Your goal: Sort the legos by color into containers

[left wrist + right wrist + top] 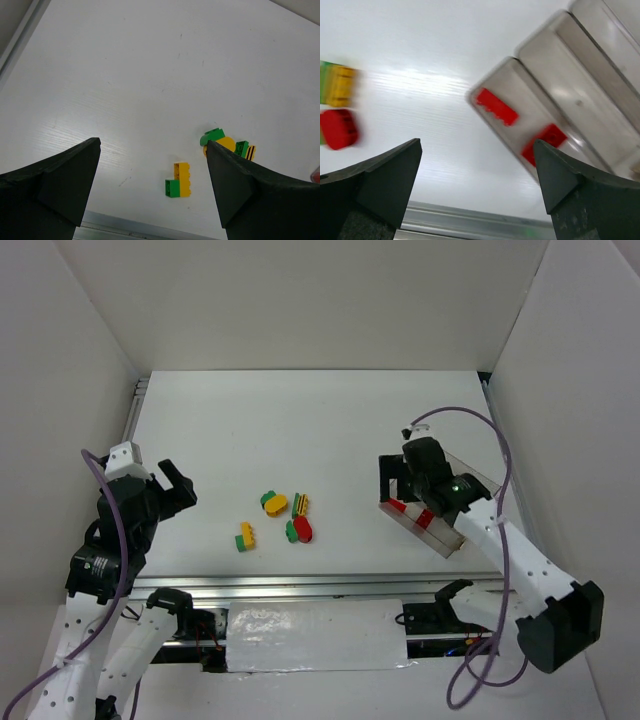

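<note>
Looking down from top view: left gripper [178, 484] hung open over table [300, 420], holding nothing. Right gripper [401, 490] hovered above tray [452, 543] at right. Loose legos [285, 517] clustered mid-table, well apart from tray.

Left wrist: jaws wide, empty. Yellow-green brick [180, 182] lay on table between them.

Right wrist, blurred: jaws wide, empty. Two red bricks [496, 106] lay in tray compartment nearest loose legos.

Risk, judged: some loose pieces looked joined in two colours. Grabbing such a pair whole would put wrong colour in compartment. Low fingers might also nudge tray.
</note>
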